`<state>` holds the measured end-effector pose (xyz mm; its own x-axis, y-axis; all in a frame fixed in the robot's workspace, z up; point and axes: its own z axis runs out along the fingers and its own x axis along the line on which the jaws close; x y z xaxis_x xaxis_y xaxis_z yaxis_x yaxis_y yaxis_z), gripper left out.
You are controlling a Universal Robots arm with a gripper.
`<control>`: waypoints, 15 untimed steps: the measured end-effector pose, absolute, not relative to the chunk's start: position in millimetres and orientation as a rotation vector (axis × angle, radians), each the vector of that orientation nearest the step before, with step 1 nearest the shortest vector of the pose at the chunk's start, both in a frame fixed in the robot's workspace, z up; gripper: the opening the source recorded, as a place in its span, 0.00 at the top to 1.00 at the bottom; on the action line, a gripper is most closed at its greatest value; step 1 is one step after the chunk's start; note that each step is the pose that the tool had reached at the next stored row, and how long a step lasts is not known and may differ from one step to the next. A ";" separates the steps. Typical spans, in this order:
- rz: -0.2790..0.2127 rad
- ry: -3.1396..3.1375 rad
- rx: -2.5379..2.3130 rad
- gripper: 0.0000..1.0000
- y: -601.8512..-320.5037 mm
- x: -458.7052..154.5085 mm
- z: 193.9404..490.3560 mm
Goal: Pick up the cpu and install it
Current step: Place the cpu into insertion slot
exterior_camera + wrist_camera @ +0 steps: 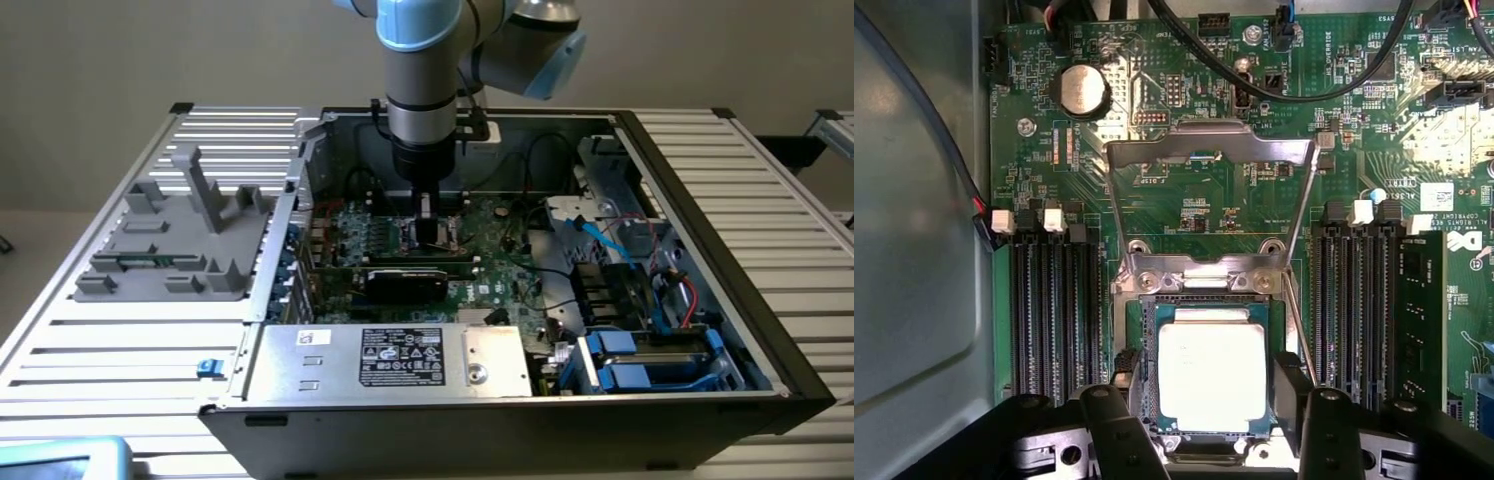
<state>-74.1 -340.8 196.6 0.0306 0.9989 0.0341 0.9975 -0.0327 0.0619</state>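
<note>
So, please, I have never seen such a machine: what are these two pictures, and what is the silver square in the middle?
It is one robot arm reaching down into an open computer case on a slatted table. One picture is taken from outside; the other from a camera on the arm's wrist, looking at the green motherboard. The silver square is the cpu, lying in its socket. The gripper stands open, one finger on each side, holding nothing.

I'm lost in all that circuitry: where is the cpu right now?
The cpu lies in the motherboard socket, between two banks of memory slots, directly under the claw, mid-case in the exterior view.
</note>
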 end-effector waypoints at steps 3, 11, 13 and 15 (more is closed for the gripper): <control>0.114 2.171 2.241 0.38 -340.5 -74.0 196.6; 0.120 2.170 2.241 0.38 -340.2 -74.1 196.6; 0.121 2.170 2.242 0.38 -340.2 -74.1 196.6; 0.120 2.170 2.242 0.38 -340.2 -74.1 197.2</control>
<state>-74.1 -340.2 197.2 0.0312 0.9987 0.0415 0.9971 -0.0340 0.0677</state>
